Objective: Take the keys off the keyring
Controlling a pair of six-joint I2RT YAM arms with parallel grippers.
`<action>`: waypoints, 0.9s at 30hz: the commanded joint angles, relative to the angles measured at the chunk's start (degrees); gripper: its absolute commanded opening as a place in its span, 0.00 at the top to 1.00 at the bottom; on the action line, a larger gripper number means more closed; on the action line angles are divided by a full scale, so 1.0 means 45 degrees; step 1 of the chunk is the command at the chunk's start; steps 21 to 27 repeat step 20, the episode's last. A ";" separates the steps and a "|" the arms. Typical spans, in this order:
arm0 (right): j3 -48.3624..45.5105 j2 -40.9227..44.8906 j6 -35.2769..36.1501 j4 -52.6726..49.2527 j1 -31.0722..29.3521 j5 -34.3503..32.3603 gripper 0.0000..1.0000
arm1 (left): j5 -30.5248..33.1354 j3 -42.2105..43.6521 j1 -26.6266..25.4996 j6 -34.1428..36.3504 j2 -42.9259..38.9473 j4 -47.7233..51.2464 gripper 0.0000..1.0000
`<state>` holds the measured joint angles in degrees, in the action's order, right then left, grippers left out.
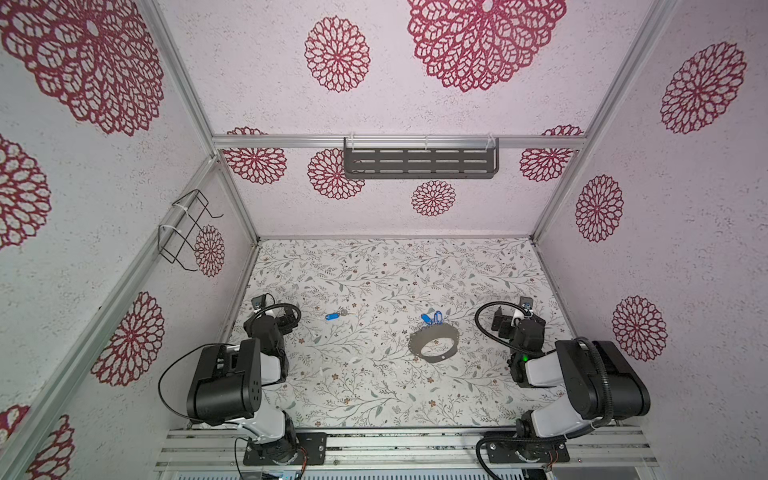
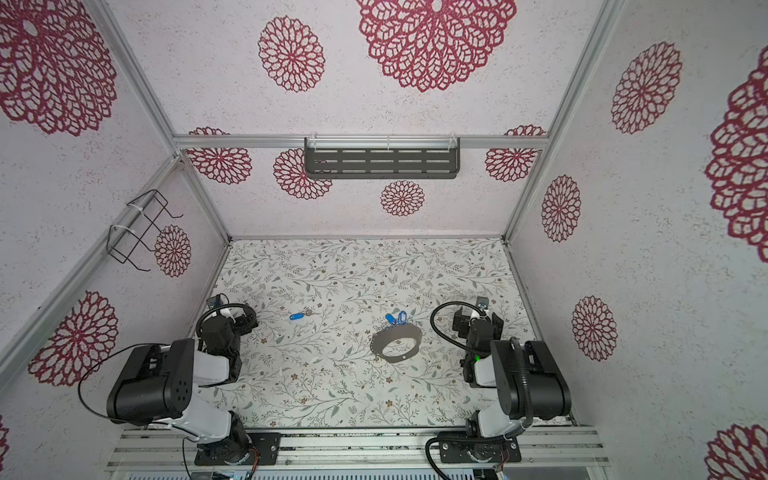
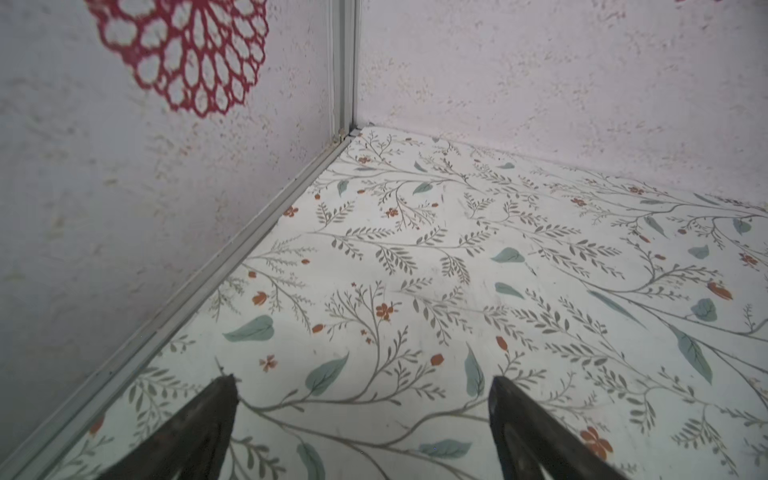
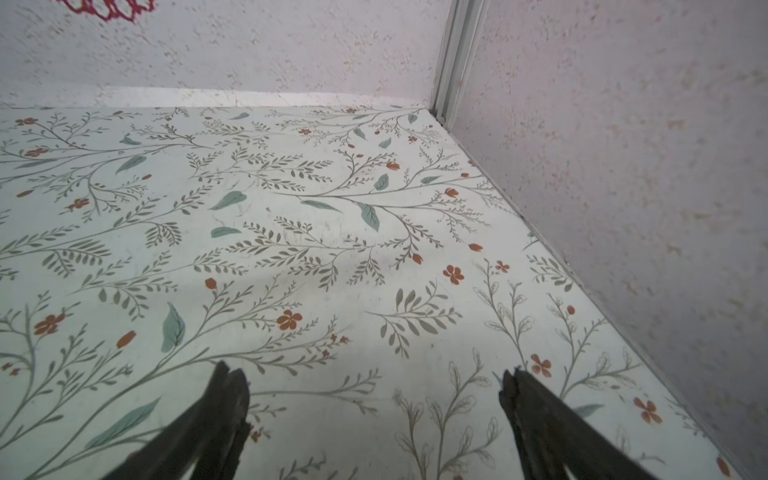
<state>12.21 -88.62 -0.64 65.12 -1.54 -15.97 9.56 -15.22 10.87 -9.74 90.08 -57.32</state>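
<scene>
The keyring (image 1: 434, 357) (image 2: 397, 357), a flat dark grey hoop, lies on the floral table right of centre. Two blue keys (image 1: 432, 319) (image 2: 395, 319) sit bunched at its far edge. Another blue key (image 1: 331, 316) (image 2: 296, 316) with a small silver loop lies alone, to the left and apart from the hoop. My left gripper (image 1: 276, 318) (image 3: 361, 386) is open and empty near the left wall, left of the lone key. My right gripper (image 1: 517, 322) (image 4: 374, 380) is open and empty, right of the hoop. Neither wrist view shows the keys or the keyring.
Walls close in the table on the left, right and far sides. A dark slotted shelf (image 1: 419, 162) hangs on the back wall. A black wire rack (image 1: 187, 228) hangs on the left wall. An aluminium rail (image 1: 395, 449) runs along the front.
</scene>
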 commanded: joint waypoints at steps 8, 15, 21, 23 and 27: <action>0.0333 0.0116 -0.0046 0.1241 -0.0439 -0.0279 0.01 | -0.0338 -0.1626 -0.0222 -0.0299 -0.0292 0.0941 0.03; 0.0638 0.0035 -0.0130 0.0743 -0.0302 0.0073 0.01 | -0.1859 -0.1928 -0.0356 0.0574 -0.0200 0.1330 0.03; 0.0466 0.0107 -0.0075 0.0997 -0.0319 0.0036 0.01 | -0.1840 -0.1944 -0.0353 0.0564 -0.0214 0.1349 0.03; 0.0466 0.0107 -0.0075 0.0997 -0.0319 0.0036 0.01 | -0.1840 -0.1944 -0.0353 0.0564 -0.0214 0.1349 0.03; 0.0466 0.0107 -0.0075 0.0997 -0.0319 0.0036 0.01 | -0.1840 -0.1944 -0.0353 0.0564 -0.0214 0.1349 0.03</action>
